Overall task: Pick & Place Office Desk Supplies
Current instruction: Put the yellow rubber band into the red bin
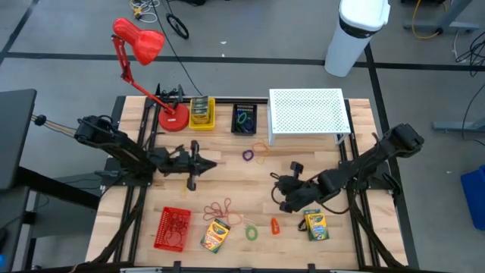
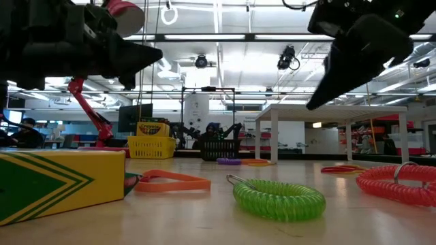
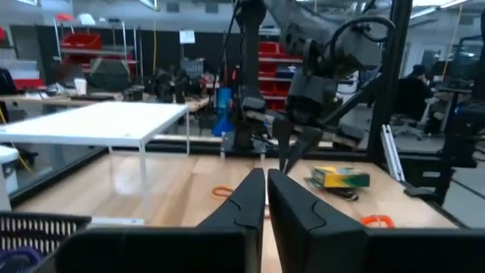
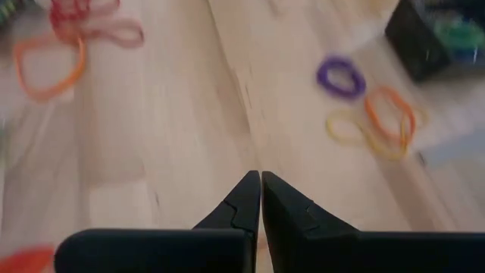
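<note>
Some lettering comes through on the worktop (image 1: 242,193). The crayon boxes (image 1: 215,235) show printed yellow-and-green faces, the large Crayola name can be made out from above, and the near box (image 2: 61,182) in the low view shows only green chevron stripes. The box in the yellow basket (image 2: 151,144) carries a readable Crayola logo.

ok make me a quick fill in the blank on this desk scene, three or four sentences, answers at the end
1. The crayon box at the back stands in a ____ basket.
2. The green coil loop lies beside an ____ clip.
3. The left gripper has its fingers ____.
4. The lamp is ____.

Missing words: yellow; orange; shut; red
</note>
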`<state>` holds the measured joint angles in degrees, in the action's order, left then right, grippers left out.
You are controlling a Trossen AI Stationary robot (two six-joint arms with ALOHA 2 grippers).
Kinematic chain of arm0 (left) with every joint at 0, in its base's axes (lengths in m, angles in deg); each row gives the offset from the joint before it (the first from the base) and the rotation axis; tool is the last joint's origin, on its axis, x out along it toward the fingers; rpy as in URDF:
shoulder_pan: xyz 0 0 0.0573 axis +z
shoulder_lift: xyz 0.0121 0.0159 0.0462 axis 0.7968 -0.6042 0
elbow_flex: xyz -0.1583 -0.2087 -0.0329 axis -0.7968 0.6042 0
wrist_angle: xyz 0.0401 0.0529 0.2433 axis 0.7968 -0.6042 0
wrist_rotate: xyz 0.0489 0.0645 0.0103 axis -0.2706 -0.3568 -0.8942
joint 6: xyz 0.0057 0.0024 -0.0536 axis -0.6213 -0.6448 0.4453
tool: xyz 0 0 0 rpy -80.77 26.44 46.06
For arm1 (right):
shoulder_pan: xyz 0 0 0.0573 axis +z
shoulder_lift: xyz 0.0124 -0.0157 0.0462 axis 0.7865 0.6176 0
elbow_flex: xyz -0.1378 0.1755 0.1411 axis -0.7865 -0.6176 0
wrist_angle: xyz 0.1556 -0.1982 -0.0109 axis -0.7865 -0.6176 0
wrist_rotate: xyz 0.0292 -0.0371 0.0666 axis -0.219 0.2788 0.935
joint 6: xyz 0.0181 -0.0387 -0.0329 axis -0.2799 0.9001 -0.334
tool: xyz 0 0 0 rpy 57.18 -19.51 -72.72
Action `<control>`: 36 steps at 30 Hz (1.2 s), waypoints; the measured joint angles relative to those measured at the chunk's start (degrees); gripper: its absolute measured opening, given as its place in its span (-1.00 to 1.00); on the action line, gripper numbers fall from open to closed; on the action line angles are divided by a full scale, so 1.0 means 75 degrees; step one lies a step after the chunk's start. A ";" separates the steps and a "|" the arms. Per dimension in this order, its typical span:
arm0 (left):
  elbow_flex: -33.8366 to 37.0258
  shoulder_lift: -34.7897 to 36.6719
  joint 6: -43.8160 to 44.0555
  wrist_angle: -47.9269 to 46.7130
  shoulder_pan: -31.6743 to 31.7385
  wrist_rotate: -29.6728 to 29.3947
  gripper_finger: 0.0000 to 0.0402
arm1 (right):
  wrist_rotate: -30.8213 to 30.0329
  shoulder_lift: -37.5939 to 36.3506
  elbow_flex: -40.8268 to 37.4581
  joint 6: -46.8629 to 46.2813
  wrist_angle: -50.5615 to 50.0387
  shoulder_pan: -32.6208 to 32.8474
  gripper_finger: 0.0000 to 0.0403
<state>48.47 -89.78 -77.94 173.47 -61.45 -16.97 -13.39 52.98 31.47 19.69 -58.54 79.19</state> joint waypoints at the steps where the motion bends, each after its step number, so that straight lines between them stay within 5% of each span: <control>1: -0.0007 0.0001 0.0035 -0.0093 0.0000 -0.0002 -0.85 | 0.0125 0.0000 0.0151 -0.0255 -0.0472 0.0000 -0.87; 12: -0.0307 0.0000 -0.0240 -0.0740 -0.0003 0.0082 -0.83 | 0.0622 -0.0003 0.0252 -0.1936 -0.3257 -0.0452 -0.71; 21: -0.0307 0.0000 -0.0270 -0.0744 0.0005 0.0061 -0.83 | 0.1724 -0.0003 -0.0861 -0.2707 -0.2258 -0.1738 -0.25; 30: -0.0307 0.0000 -0.0334 -0.0744 0.0012 0.0058 -0.83 | 0.1943 -0.0003 -0.1208 -0.2727 -0.1422 -0.2226 -0.23; 36: -0.0307 0.0000 0.0087 -0.0744 0.0000 0.0060 -0.83 | 0.1954 0.0090 -0.1211 -0.2565 -0.1110 -0.2209 -0.40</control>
<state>46.17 -89.78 -77.29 167.89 -61.45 -16.52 1.27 53.65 22.39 0.45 -66.87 62.62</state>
